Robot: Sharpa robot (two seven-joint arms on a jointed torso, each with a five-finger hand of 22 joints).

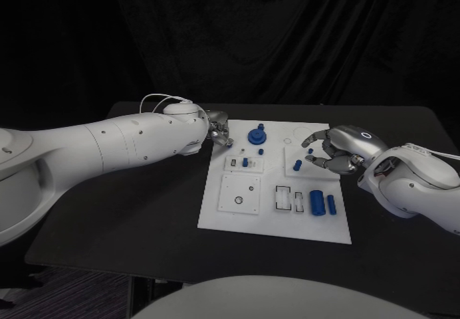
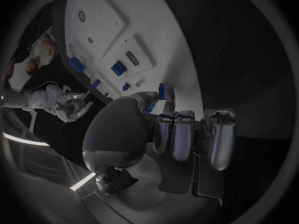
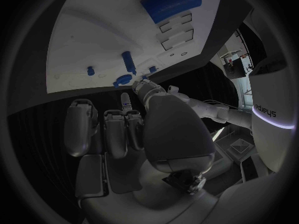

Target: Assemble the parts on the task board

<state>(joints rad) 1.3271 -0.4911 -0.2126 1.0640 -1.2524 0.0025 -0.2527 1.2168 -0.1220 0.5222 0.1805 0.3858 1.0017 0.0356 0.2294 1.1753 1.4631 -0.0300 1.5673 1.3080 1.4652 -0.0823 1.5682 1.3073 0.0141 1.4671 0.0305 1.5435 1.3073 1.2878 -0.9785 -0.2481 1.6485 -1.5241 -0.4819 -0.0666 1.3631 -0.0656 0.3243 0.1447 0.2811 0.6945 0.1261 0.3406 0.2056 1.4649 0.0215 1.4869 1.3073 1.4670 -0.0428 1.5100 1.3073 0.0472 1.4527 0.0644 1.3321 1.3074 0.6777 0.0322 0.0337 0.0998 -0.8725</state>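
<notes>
Hovering at task board edges | left robot hand fingers curled, holding a small blue part; right robot hand fingers curled, empty

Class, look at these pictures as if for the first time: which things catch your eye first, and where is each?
The white task board stands out mid-table against the black table, dotted with small blue parts. The left hand hovers at the board's far left edge beside a blue knob-like part. The right hand, fingers curled, hangs over the board's far right corner.

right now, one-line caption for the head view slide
Two silver robot hands, left and right, flank the white rectangular task board carrying small blue plastic parts.
</notes>
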